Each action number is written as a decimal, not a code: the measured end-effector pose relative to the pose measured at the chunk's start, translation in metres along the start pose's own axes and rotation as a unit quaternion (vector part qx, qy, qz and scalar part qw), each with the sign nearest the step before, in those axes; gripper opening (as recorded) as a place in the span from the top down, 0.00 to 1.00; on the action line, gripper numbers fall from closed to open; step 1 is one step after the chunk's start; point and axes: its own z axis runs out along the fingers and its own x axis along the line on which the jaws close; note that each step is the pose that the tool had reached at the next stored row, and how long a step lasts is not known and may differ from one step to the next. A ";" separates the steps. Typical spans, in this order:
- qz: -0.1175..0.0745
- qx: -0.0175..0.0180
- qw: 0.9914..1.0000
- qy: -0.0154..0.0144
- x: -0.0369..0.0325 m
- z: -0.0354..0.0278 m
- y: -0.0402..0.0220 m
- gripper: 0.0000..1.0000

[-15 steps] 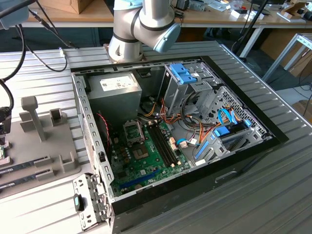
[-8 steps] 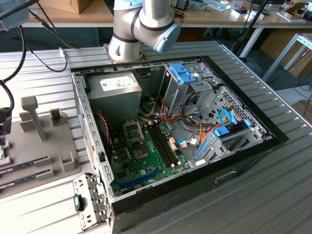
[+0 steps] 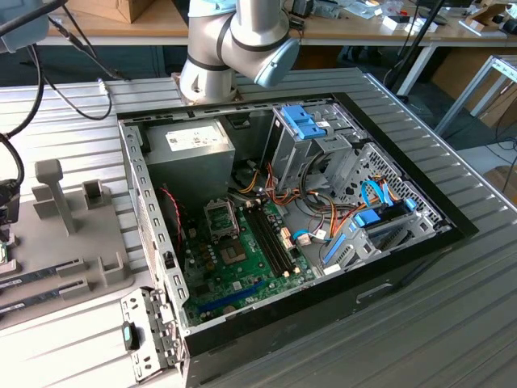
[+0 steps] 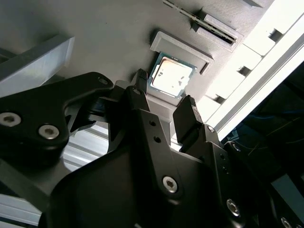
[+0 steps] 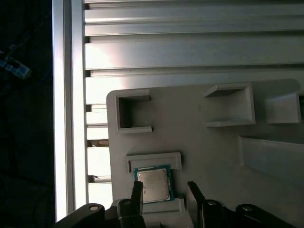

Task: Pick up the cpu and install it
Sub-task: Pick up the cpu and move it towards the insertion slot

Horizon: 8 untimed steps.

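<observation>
The cpu (image 5: 153, 184) is a small square chip with a silvery top and a green rim. It lies flat in a shallow grey holder (image 5: 154, 160) on the grey fixture plate (image 5: 213, 156). In both wrist views my gripper (image 5: 165, 187) is open, one black fingertip on each side of the chip, and I see no contact. The second wrist view has the cpu (image 4: 171, 75) just beyond the gripper (image 4: 164, 91), whose fingertips (image 4: 140, 80) reach its near edge. In the exterior view the open computer case (image 3: 404, 267) holds the green motherboard (image 3: 242, 267) with its square socket (image 3: 221, 217).
The fixture plate (image 3: 73, 242) lies at the exterior view's left with upright grey posts (image 3: 50, 187) and memory sticks (image 3: 40, 276) in slots. The ribbed metal table (image 3: 452, 323) surrounds the case. Drive cages and cables (image 3: 339, 194) crowd the case's far side.
</observation>
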 end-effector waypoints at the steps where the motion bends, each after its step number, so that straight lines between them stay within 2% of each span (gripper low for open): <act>1: 0.000 0.000 1.000 0.000 0.0000 0.0002 0.0000 0.51; 4: 0.000 0.000 1.000 0.000 0.0001 0.0038 -0.0002 0.51; 8: 0.000 0.000 1.000 0.000 0.0006 0.0050 -0.0002 0.51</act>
